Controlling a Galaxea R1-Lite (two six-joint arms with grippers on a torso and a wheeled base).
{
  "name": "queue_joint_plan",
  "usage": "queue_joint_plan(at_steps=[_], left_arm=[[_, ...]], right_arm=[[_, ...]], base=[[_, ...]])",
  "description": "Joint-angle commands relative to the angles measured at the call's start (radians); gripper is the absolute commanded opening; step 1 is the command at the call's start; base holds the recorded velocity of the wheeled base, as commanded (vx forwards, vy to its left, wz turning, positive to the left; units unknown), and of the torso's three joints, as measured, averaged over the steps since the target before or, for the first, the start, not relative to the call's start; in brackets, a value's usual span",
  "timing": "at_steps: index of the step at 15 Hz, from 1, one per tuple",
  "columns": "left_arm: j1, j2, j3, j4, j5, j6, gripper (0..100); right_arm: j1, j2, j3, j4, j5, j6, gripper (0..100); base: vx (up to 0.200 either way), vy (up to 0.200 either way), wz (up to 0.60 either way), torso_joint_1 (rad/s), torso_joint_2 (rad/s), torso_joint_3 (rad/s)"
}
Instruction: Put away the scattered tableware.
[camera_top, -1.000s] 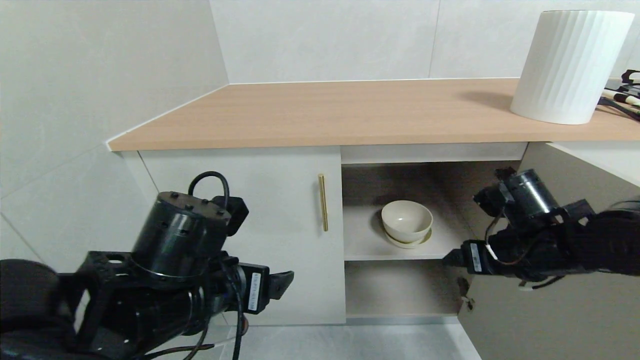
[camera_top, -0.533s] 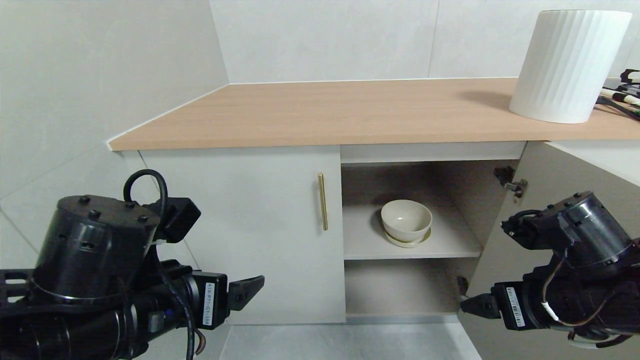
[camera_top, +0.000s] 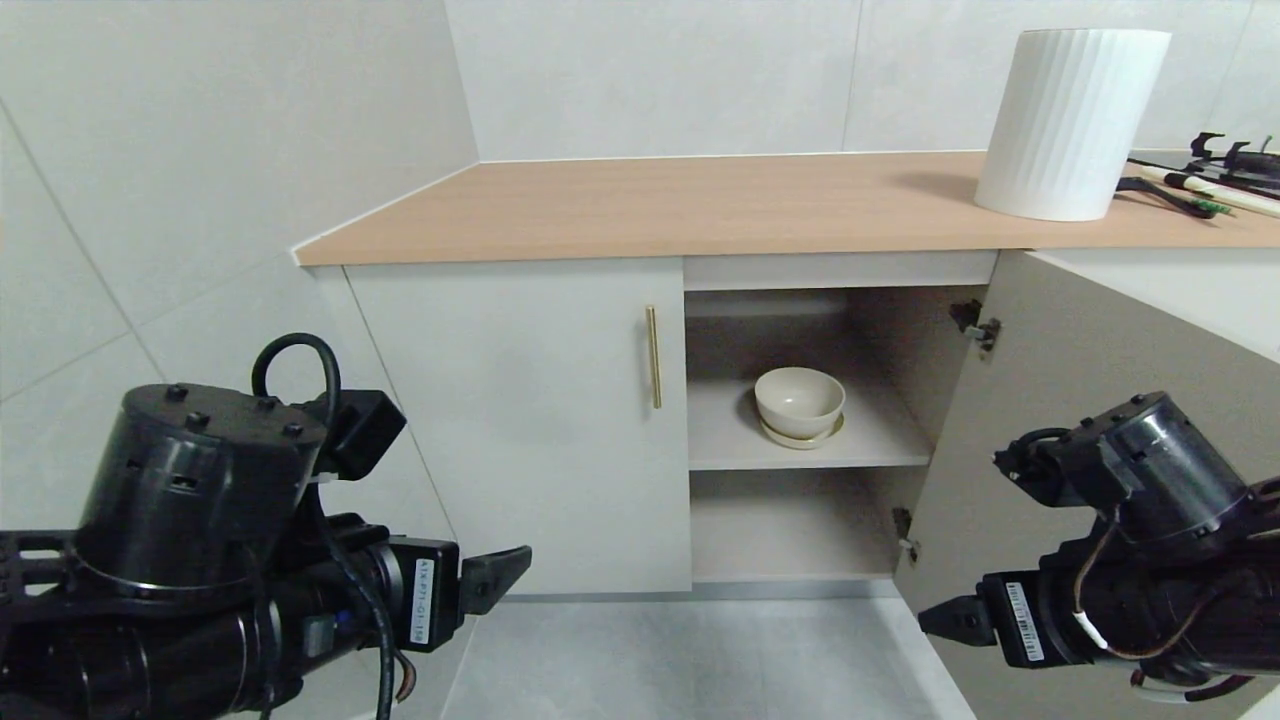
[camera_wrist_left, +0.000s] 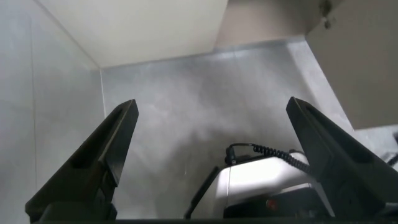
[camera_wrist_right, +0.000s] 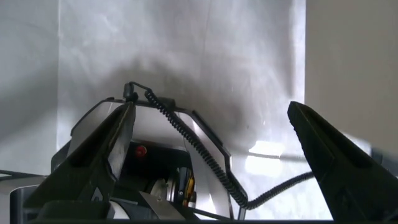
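The bowl is on the cupboard shelf; left gripper and right gripper gape wide, empty; counter utensils perhaps left to stow

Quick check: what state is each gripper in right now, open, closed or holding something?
Left gripper: open, jaws spread wide, holding nothing.
Right gripper: open, jaws spread wide, holding nothing.

Tiled walls, wooden countertop, grey floor
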Motion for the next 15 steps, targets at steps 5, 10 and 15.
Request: queue_joint_plan(at_steps=[5, 10, 15], left_arm=[[0.000, 0.009, 0.000, 0.000, 0.001, -0.001, 100], [0.000, 0.005, 0.003, 0.000, 0.001, 0.001, 100], [0.000, 0.022, 0.000, 0.000, 0.004, 0.005, 100]], right_arm=[[0.000, 0.014, 0.001, 0.000, 0.000, 0.000, 100], [-0.006, -0.046, 0.053, 0.006, -0.001, -0.002, 100], [-0.021, -0.112, 0.076, 0.043, -0.012, 0.000, 100]], base=[[-0.200, 0.000, 0.00, 0.000, 0.00, 0.002], [0.000, 0.000, 0.00, 0.000, 0.00, 0.000], [0.000, -0.040, 0.00, 0.001, 0.00, 0.000]])
